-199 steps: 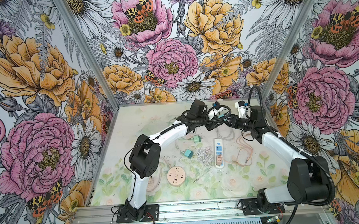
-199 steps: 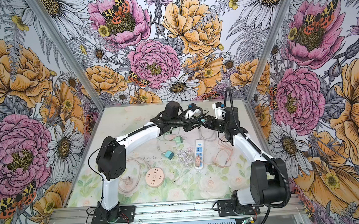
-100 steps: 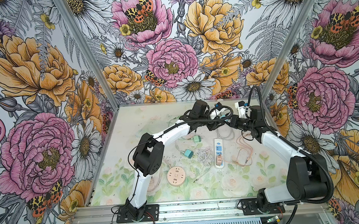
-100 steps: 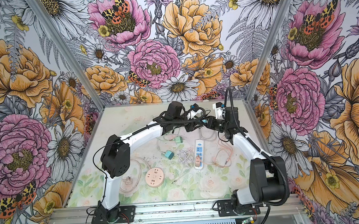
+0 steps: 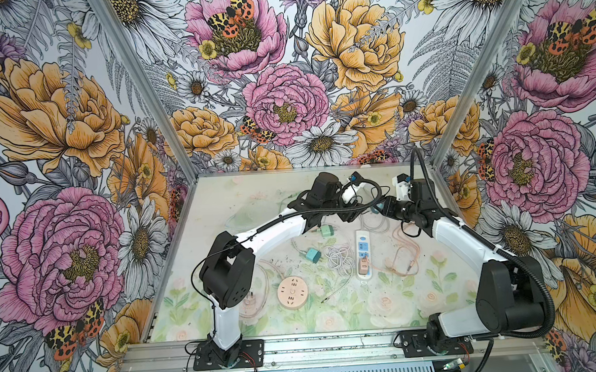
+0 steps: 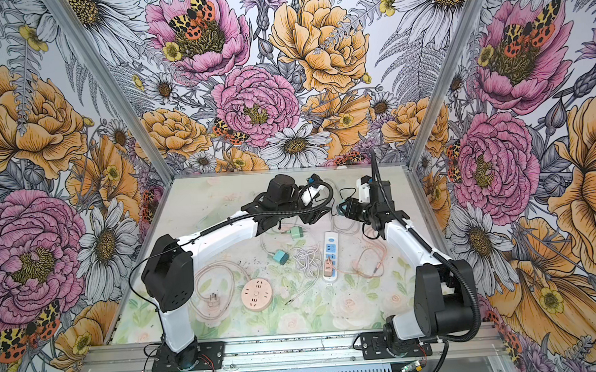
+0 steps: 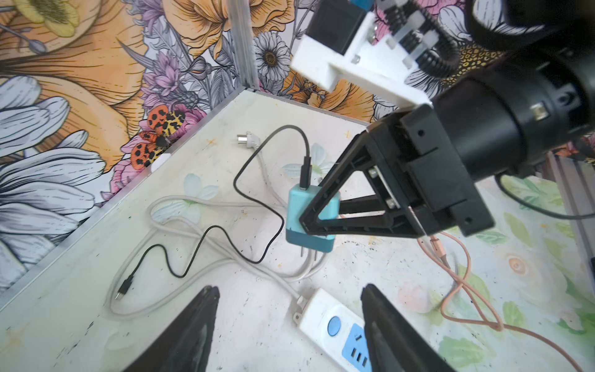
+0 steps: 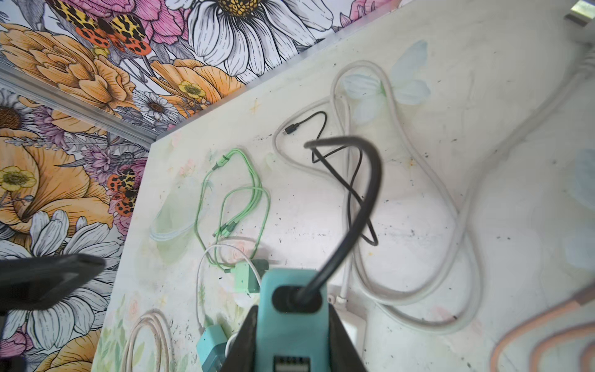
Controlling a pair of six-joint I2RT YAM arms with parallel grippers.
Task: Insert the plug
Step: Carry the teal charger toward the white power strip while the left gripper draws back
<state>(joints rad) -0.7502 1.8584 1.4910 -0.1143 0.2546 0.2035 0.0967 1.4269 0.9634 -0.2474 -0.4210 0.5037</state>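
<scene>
Right hand (image 8: pixel 292 317): clenched on the teal charger (image 7: pixel 297 206), prongs down. It is held off the desk (image 5: pixel 240 190) at far centre, beyond the far end of the white power strip (image 5: pixel 363 253).

Left hand (image 7: pixel 288 288): released, jaws wide, above that end of the strip, holding nothing.

Risks noted:
- The black cable (image 8: pixel 375 167) trailing from the charger may snag on the white cord (image 7: pixel 154 222) and twist the grip.
- The strip lies unbraced, so a push could slide it.
- Tilted prongs could miss the slots.
- The pink charger (image 5: pixel 363 265) already fills one socket.
</scene>
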